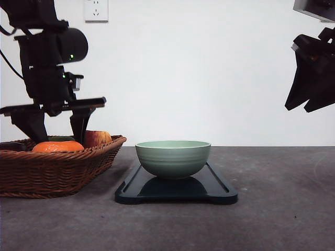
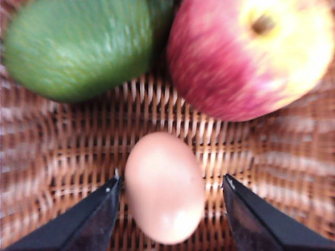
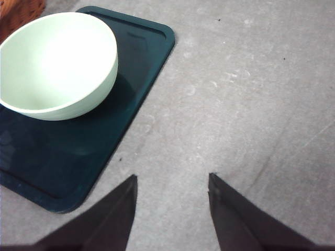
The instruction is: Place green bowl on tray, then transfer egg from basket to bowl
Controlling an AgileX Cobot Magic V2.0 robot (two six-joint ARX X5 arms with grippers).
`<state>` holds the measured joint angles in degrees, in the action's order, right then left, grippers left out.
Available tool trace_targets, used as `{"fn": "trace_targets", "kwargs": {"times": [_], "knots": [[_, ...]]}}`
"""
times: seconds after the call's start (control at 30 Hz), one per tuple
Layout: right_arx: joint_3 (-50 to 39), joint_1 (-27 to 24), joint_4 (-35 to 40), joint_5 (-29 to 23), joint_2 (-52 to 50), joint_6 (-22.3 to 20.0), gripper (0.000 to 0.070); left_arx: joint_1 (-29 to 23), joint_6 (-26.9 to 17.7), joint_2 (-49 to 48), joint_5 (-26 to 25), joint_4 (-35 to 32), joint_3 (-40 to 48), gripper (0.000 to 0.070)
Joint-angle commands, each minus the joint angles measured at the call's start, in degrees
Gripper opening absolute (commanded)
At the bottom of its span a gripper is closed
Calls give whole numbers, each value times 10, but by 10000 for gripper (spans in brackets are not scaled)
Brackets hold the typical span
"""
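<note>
Already set on tray (image 1: 220,189): green bowl (image 1: 173,158). Down inside basket (image 1: 52,170), left pincer (image 2: 170,209) spread wide either side of egg (image 2: 165,186), not gripping. High above bare tabletop (image 3: 251,94), right pincer (image 3: 172,212) released.

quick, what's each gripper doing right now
Left gripper: open, fingers either side of the egg in the basket.
Right gripper: open, empty.

Dark grey matte table (image 1: 282,209), light scuffs. Directly on it: brown wicker basket (image 1: 52,172) at left, dark tray (image 1: 176,191) at centre just beside it. Right part of surface bare.
</note>
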<state>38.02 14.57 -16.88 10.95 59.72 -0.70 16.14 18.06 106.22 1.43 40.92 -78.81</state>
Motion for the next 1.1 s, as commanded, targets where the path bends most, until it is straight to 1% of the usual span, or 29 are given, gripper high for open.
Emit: {"fn": "trace_targets", "kwargs": {"times": [0.0,0.17,0.43,0.67,1.07], "knots": [[2,1,7,2,5,-6,267,0,4,16,3,-2,-12,391],[2,1,6,2,5,-6,267,0,4,17,3,-9,-12,390],[2,1,7,2,5,-6,267,0,4,17,5,-1,-12,379],[2,1,8,2,5,-6,267,0,3,17,16,-2,-12,380],[2,1,10,2,5,-6,267,-1,-5,17,17,-2,-12,380]]}}
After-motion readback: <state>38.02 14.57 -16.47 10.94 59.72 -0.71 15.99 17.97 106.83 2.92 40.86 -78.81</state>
